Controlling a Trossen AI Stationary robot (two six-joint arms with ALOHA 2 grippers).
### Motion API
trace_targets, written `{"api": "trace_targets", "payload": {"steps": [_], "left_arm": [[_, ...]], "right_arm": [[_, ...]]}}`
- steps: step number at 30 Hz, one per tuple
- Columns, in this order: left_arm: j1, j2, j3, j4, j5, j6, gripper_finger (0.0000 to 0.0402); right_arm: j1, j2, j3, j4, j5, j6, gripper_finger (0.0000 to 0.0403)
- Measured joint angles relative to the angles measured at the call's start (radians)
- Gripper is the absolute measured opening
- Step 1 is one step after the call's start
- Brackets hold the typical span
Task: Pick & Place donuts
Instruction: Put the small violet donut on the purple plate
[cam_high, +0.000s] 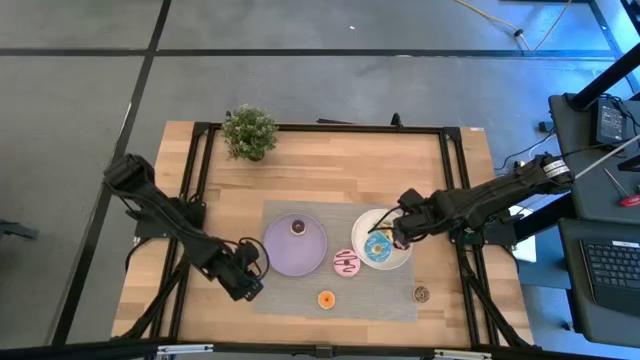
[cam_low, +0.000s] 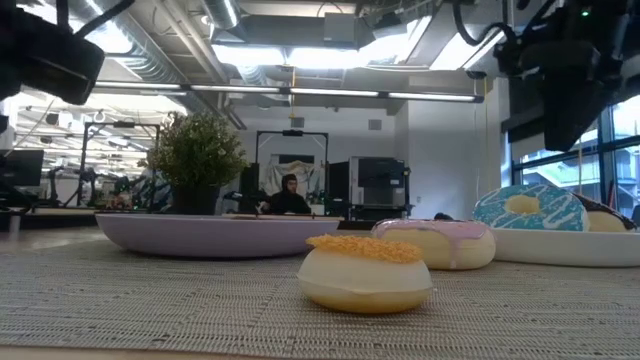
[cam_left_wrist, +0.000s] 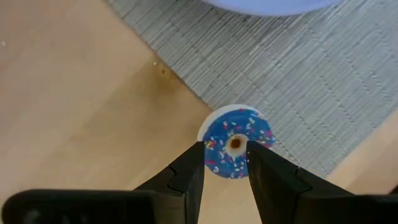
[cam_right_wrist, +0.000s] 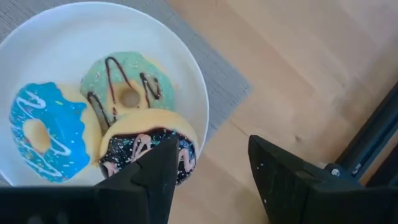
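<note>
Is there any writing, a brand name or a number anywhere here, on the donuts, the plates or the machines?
None can be read: the donuts, white plate and lilac plate bear no writing.
The screens in the room behind are too blurred to read.

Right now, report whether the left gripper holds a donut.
Not holding. In the left wrist view the left gripper has its fingers part open above a small blue sprinkled donut.

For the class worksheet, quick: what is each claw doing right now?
Left claw: part open, empty, above the blue sprinkled mini donut.
Right claw: open, empty, above the white plate.
</note>
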Motion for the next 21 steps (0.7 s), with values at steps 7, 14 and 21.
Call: {"api": "trace_targets", "payload": {"steps": [7, 14, 21], "left_arm": [[0.020, 0.020, 0.000, -0.009, 0.041, -0.012, 0.0147], [0.018, 0.020, 0.000, -0.007, 0.052, 0.004, 0.0197], [0.014, 0.020, 0.000, -0.005, 0.054, 0.001, 0.0206]], "right_arm": [[-0.001, 0.000, 0.006, -0.011, -0.008, -0.002, 0.0197], [-0.001, 0.000, 0.006, -0.016, -0.009, -0.002, 0.0197], [-0.002, 0.000, 0.006, -0.015, -0.010, -0.002, 0.0197]]}}
